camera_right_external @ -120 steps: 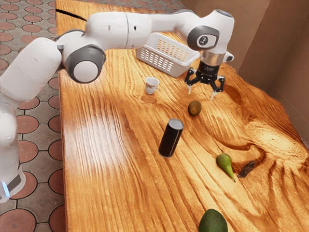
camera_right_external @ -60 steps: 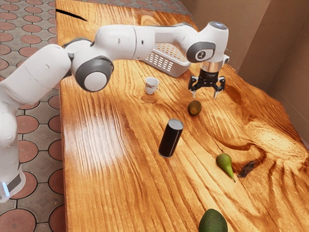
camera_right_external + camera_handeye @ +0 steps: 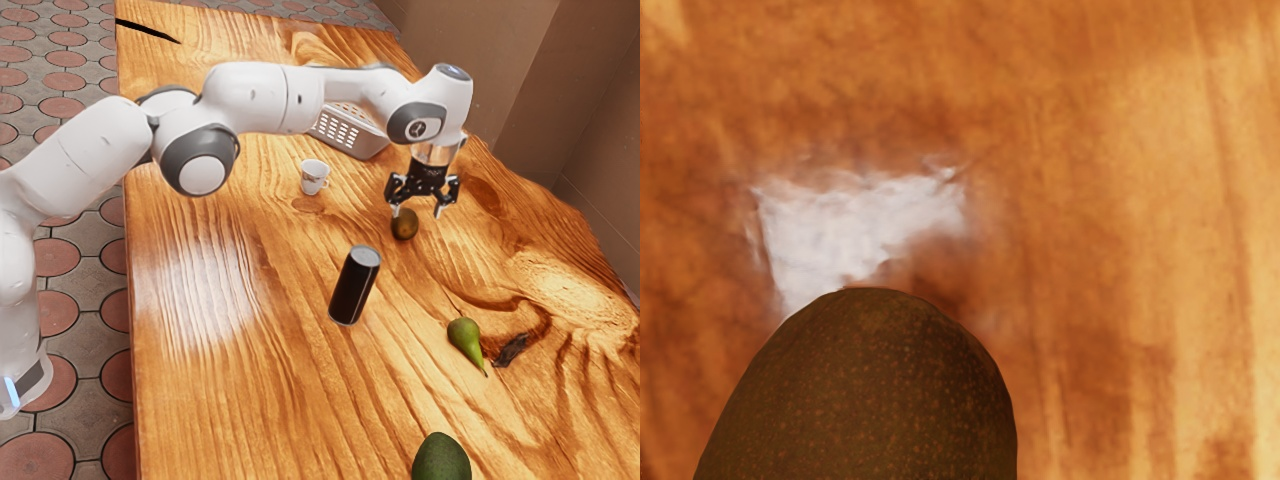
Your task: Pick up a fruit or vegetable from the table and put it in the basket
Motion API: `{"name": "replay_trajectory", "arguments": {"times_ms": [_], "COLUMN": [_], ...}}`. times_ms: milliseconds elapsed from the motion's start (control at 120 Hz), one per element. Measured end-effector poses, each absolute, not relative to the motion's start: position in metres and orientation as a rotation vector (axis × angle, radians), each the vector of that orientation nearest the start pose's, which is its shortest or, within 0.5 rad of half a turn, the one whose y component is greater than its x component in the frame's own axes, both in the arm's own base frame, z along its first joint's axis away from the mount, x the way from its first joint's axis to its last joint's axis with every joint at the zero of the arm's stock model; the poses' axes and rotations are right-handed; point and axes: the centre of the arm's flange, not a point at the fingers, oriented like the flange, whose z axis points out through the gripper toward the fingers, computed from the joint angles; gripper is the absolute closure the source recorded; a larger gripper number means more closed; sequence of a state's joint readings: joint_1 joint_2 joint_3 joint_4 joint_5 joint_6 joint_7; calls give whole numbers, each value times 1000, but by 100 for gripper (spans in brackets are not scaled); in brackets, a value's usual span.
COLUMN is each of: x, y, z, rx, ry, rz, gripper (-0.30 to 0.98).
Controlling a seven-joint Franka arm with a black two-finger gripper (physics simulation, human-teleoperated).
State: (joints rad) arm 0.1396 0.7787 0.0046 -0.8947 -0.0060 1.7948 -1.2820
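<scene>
In the exterior view my gripper (image 3: 418, 213) is open, low over the table, its fingers spread just above and around a small brown fruit (image 3: 404, 225). One fingertip overlaps the fruit's upper edge in that view; whether it touches cannot be told. The same brown fruit (image 3: 870, 400) looms large at the wrist view's lower edge, close under my hand. A green pear (image 3: 465, 339) and a dark green avocado (image 3: 441, 461) lie on the wooden table (image 3: 240, 400). The light grey basket (image 3: 350, 133) stands beyond the arm, partly hidden by it.
A white cup (image 3: 314, 177) stands between the basket and a black can (image 3: 354, 286). The can is upright, nearer the exterior view's front. Beside the pear lies a dark, shrivelled scrap (image 3: 511, 349). A wall (image 3: 560, 120) rises past the table's edge at the exterior view's right.
My hand has come down and slightly toward the exterior view's left, reaching the brown fruit. The fruit looks barely shifted, and the other things have stayed put.
</scene>
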Motion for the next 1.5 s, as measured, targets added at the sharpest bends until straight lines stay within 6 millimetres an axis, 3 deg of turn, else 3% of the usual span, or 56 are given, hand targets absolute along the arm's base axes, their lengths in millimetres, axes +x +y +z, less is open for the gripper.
{"name": "replay_trajectory", "arguments": {"times_ms": [350, 517, 750, 825, 1008, 1083, 1217, 1325, 1500], "x": [762, 760, 755, 753, 749, 743, 722, 697, 667], "y": [114, 115, 122, 123, 127, 148, 223, 275, 332], "z": [423, 420, 417, 423, 460, 469, 493, 528, 561], "rx": [-2358, -2337, -2285, -2273, -2253, -2193, -2064, -1982, -1886], "ry": [-2118, -2119, -2102, -2096, -2098, -2112, -2229, -2333, -2433], "rz": [-79, -64, -51, -58, -116, -149, -180, -234, -318], "gripper": [1, 26, 41, 42, 47, 52, 53, 48, 45]}}
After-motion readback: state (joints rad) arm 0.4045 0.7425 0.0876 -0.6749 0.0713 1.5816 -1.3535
